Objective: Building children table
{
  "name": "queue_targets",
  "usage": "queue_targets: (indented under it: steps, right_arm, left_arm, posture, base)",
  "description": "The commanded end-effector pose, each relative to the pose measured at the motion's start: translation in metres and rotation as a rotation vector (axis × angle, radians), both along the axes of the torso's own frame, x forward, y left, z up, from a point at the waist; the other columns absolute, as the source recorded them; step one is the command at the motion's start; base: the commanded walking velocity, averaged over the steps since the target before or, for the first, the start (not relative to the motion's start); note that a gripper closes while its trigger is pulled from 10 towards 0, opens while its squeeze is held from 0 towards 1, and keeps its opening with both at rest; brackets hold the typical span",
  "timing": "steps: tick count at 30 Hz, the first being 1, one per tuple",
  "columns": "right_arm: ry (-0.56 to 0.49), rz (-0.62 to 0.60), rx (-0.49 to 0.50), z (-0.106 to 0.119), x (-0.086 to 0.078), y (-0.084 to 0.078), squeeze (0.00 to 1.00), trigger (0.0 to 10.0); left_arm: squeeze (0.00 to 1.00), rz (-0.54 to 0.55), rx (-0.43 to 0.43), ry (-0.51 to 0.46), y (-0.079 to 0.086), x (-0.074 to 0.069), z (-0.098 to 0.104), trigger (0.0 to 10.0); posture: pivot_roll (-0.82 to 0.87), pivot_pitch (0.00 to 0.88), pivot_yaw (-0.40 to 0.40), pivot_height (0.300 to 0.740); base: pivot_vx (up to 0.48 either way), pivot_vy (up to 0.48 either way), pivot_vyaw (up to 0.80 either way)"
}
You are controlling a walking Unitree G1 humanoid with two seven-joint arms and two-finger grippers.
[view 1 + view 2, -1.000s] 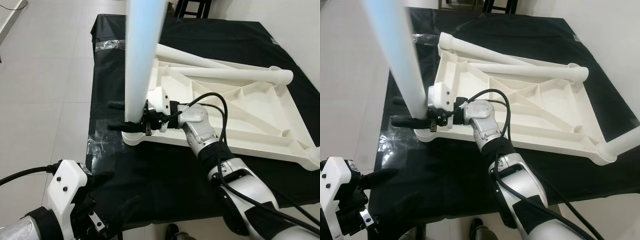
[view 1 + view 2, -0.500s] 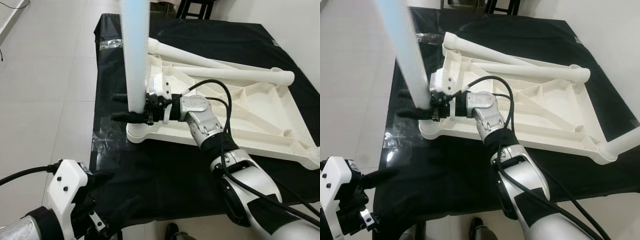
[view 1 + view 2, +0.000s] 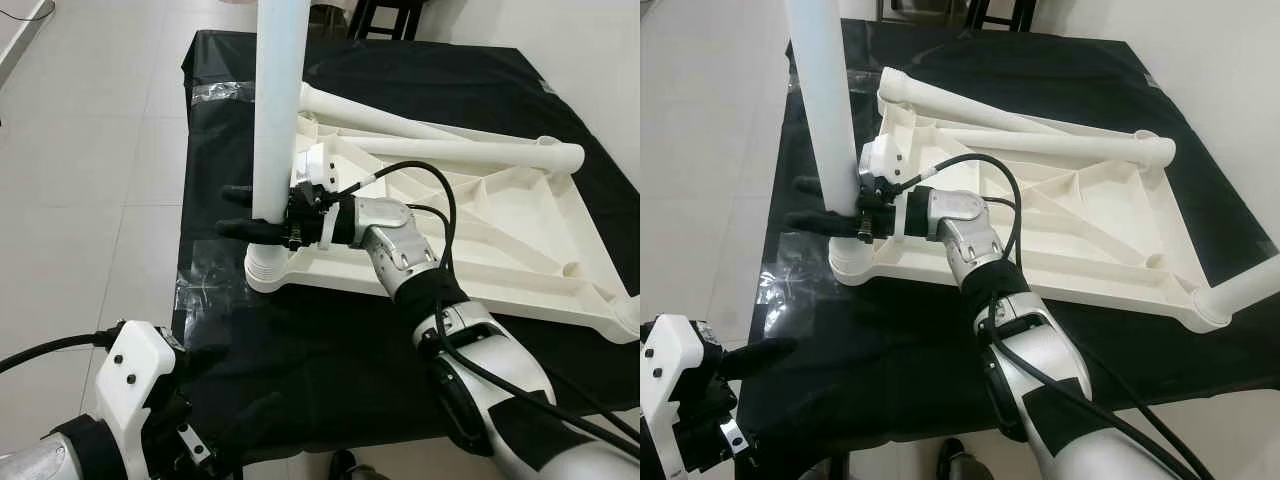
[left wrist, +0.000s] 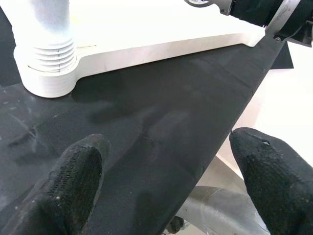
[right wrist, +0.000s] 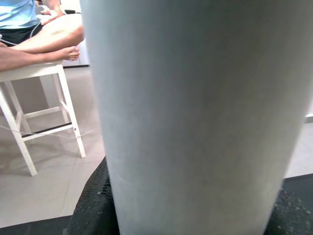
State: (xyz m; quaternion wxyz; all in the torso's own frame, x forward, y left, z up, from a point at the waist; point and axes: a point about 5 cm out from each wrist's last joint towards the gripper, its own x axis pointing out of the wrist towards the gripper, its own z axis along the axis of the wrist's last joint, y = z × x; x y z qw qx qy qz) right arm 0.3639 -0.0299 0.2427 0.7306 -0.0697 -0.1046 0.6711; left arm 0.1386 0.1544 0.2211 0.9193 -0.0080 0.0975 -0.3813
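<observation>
Right claw is clamping the upright white leg just above its threaded base; fingers are sitting either side of the tube, pointing toward 9 o'clock; in the right wrist view the leg is sitting between the black pads. The leg is standing vertical in the corner socket of the upside-down white tabletop, at the tabletop's 7 o'clock corner; ribbed threads are showing above the socket collar in the left wrist view, so my read is it's seated but not screwed fully home.

Key relation: leg's long axis is running straight up, square to the tabletop; claw is gripping across that axis, so any further turn has to go around the vertical; right arm is the one on it. Left claw is hanging open, gripping nothing, low at 7 o'clock off the near edge of the black-covered table, well apart from the socket.

Two more legs are lying flat across the tabletop's far side, one running from 10 toward 2 o'clock; another leg end is poking out at the 4 o'clock corner.

Risk, as I judge it: side load from the claw could cross-thread or tip the leg. A person is sitting on a white stool in the background.
</observation>
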Motion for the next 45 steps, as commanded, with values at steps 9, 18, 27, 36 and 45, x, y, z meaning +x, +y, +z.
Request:
queue_targets:
  steps: [9, 18, 27, 36, 45]
  right_arm:
    - [0.252, -0.392, -0.261, -0.081, 0.005, -0.018, 0.0, 10.0]
    - [0.37, -1.045, 0.061, -0.104, -0.079, 0.003, 0.0, 10.0]
    - [0.37, -1.121, 0.15, -0.097, -0.073, 0.001, 0.0, 10.0]
    - [0.404, -1.143, 0.227, -0.083, -0.07, -0.002, 0.0, 10.0]
    - [0.411, -1.101, 0.33, -0.071, -0.052, -0.009, 0.0, 10.0]
  left_arm:
    - [0.0, -0.032, -0.002, 0.012, -0.006, -0.006, -0.004, 10.0]
    - [0.0, -0.023, -0.01, -0.01, -0.01, -0.001, -0.005, 10.0]
    - [0.0, -0.018, -0.004, -0.046, -0.01, 0.012, -0.012, 10.0]
    - [0.0, 0.0, 0.012, -0.055, -0.005, 0.025, -0.019, 10.0]
    - [0.0, 0.014, 0.008, -0.065, -0.002, 0.034, -0.024, 10.0]
  posture:
    - [0.12, 0.334, -0.17, 0.74]
    - [0.11, 0.294, -0.151, 0.74]
    - [0.09, 0.226, -0.144, 0.74]
    - [0.09, 0.174, -0.12, 0.74]
    - [0.1, 0.132, -0.104, 0.74]
  base:
    - [0.0, 0.0, 0.0]
    - [0.0, 0.0, 0.0]
    - [0.0, 0.0, 0.0]
    - [0.0, 0.0, 0.0]
    - [0.0, 0.0, 0.0]
